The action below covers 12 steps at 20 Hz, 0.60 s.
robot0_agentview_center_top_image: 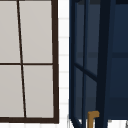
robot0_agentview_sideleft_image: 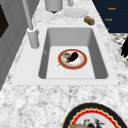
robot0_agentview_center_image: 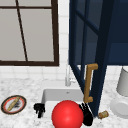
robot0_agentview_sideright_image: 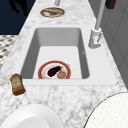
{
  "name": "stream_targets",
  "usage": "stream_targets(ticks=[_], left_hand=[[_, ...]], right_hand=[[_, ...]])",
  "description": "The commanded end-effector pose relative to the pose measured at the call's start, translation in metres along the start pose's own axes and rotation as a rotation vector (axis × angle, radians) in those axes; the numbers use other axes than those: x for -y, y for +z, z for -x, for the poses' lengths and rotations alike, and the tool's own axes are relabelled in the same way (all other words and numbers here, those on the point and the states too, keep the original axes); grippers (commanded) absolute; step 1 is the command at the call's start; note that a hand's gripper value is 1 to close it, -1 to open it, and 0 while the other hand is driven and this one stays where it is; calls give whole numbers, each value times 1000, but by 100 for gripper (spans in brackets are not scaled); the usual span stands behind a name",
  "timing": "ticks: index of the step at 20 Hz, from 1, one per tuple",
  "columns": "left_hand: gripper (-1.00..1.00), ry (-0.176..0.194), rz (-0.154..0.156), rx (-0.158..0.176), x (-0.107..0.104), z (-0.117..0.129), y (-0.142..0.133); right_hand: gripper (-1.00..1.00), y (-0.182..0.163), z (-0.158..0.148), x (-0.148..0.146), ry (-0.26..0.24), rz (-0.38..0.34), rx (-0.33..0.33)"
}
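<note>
Below the open cabinet door (robot0_agentview_center_image: 86,50), right hand (robot0_agentview_center_image: 87,113) hangs with fingers spread, not touching the red ball (robot0_agentview_center_image: 67,115). Left hand (robot0_agentview_center_image: 39,109) hovers curled, holding nothing, at the sink (robot0_agentview_center_image: 50,96) edge.

Two black hands: one on the left (robot0_agentview_center_image: 39,109), one on the right (robot0_agentview_center_image: 86,113). One big red ball (robot0_agentview_center_image: 67,115). Two red-rimmed plates: one in the sink (robot0_agentview_sideleft_image: 72,59), one on the left counter (robot0_agentview_center_image: 13,104). One brown bottle (robot0_agentview_sideright_image: 17,84), one white plate (robot0_agentview_sideleft_image: 75,12), one grey faucet (robot0_agentview_sideright_image: 96,32), one white canister (robot0_agentview_center_image: 123,81).
</note>
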Motion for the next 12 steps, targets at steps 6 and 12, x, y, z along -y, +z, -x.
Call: stream_targets(ticks=[6,12], left_hand=[[0,0,0,0,0,0,0],[0,0,0,0,0,0,0]], right_hand=[[-100,50,46,14,-16,-22,0],[-100,65,71,35,-32,-69,-42]])
